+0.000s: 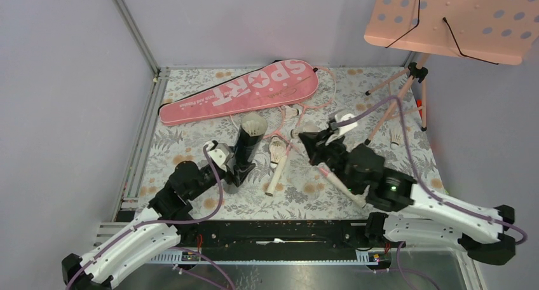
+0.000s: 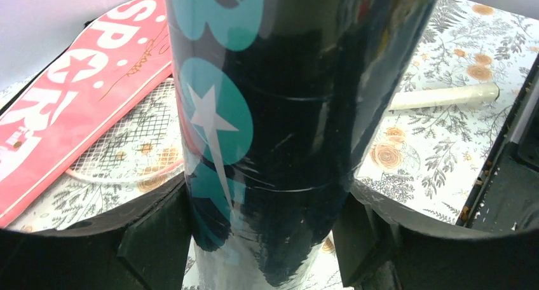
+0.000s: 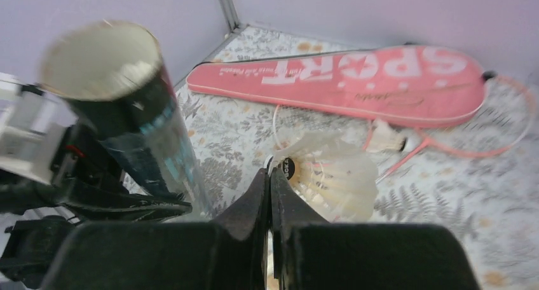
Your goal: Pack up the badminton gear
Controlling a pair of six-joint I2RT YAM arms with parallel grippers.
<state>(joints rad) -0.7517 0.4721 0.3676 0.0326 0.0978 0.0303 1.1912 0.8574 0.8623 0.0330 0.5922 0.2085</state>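
Lilac walls box in a floral-print surface (image 1: 191, 144). Left of centre in the overhead view the black tube (image 1: 246, 147) stands upright, open mouth up, clasped around its middle by the left end effector (image 1: 237, 173). Behind it, toward the upper middle, lies the pink racket bag (image 1: 245, 89). The right end effector (image 3: 270, 191) has its jaws pressed together, with a white shuttlecock (image 3: 340, 179) just past its tips; whether it is pinched I cannot tell
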